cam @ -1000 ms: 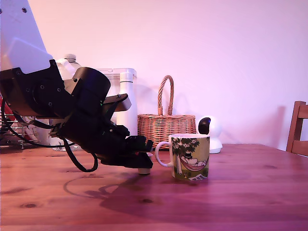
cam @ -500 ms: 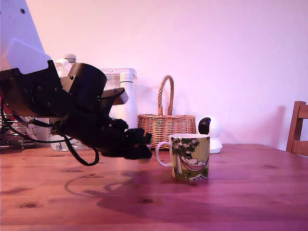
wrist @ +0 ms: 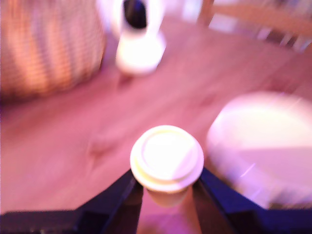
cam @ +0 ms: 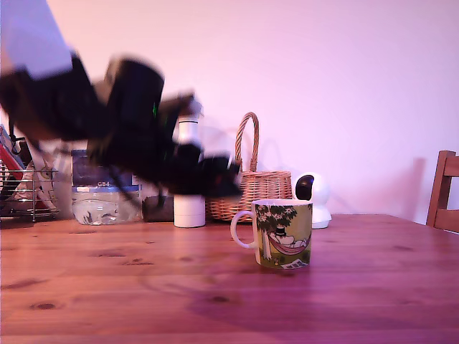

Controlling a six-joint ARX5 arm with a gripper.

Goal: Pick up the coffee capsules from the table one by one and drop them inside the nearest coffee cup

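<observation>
The black pincer [wrist: 166, 187] grips the cream-beige tapered capsule [wrist: 166, 158] aloft, just beside the white printed ceramic mug [cam: 282, 233]; it should centre above the mug's rim before releasing, judging by present offset.

Coffee cup [cam: 282, 233]: white, green tree print, pink hammock. Capsule [wrist: 166, 159]: cream-beige with pale lid. Claw [cam: 228, 180]: black. Surface [cam: 344, 287]: reddish-brown wood with grain and dark knots. Basket [cam: 247, 188]: tan wicker weave. Bottle [cam: 188, 172]: white. Wall [cam: 344, 86]: pale pink.
</observation>
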